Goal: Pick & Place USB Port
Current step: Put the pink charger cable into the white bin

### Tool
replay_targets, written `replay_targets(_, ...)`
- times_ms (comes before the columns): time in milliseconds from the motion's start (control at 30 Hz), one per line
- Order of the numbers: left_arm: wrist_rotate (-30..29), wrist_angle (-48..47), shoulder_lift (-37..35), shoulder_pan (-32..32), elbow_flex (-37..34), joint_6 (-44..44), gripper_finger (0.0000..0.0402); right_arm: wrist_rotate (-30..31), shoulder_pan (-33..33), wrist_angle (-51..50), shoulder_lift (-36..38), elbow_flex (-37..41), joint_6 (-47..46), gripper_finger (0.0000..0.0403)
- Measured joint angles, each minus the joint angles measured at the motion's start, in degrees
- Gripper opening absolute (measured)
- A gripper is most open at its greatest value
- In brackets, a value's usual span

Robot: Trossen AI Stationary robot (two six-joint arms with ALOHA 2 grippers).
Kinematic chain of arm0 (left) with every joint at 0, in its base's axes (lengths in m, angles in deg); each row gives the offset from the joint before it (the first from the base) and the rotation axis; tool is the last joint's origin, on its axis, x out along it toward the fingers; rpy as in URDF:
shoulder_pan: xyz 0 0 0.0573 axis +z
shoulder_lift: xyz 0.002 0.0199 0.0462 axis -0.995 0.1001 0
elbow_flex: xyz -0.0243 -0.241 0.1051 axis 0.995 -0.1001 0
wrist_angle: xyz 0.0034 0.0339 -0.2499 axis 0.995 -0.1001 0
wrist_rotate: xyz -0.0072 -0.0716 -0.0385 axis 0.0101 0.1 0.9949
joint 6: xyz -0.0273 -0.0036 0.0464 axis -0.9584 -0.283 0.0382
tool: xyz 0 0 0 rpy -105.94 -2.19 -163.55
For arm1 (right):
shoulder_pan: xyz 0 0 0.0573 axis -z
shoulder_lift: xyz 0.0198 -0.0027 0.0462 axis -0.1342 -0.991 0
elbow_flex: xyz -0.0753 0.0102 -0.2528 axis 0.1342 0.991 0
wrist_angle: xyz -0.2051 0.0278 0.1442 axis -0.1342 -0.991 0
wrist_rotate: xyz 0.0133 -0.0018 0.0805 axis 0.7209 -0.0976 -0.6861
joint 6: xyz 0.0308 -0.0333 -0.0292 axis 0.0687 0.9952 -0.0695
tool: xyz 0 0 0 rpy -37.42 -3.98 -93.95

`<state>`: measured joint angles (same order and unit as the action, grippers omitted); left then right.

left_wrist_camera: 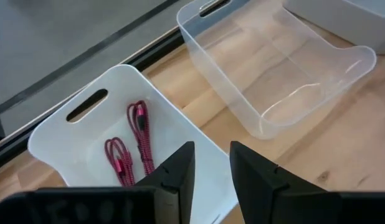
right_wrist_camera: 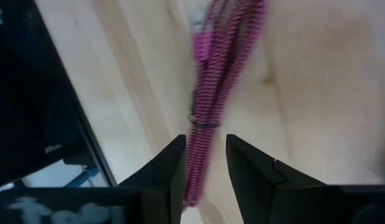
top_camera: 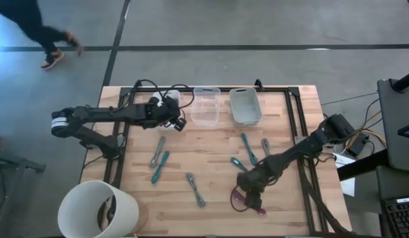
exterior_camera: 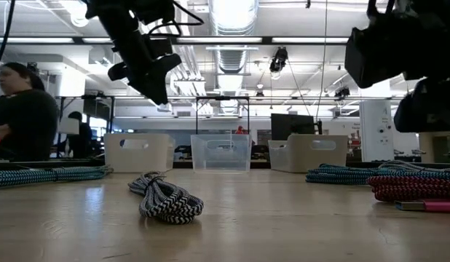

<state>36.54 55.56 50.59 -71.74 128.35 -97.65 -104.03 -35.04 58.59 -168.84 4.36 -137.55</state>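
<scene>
Pink cable [right_wrist_camera: 214,81] lies below the right fingers [right_wrist_camera: 202,165] (apart, not clamped); an off-centre close could push it aside

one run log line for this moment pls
left gripper: open, empty, above white bin holding two pink cables | right gripper: part open, above pink cable on table

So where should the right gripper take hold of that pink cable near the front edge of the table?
Grip the pink cable across its bundled middle, coming straight down from above. It lies flat on the table as a long narrow coil, and the right gripper is still above it with fingers apart.
</scene>
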Motion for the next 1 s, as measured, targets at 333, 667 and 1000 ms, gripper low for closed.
replay_targets(333, 0.37, 0.21, -0.04, -0.39, -0.8, -0.02, 0.0106, 4.43, -0.07, -0.05, -5.06, -3.6, 4.3, 0.0112)
replay_targets(667, 0.41, 0.33, -0.04, -0.42, -0.8, 2.42, 0.0106, 10.51, -1.94, 2.92, -8.1, -4.3, 6.98, 0.011)
replay_targets(1000, -0.56, 0.42, -0.04, -0.42, -0.8, 3.34, 0.0106, 12.51, -3.57, 2.56, -11.21, -4.49, 7.72, 0.0094)
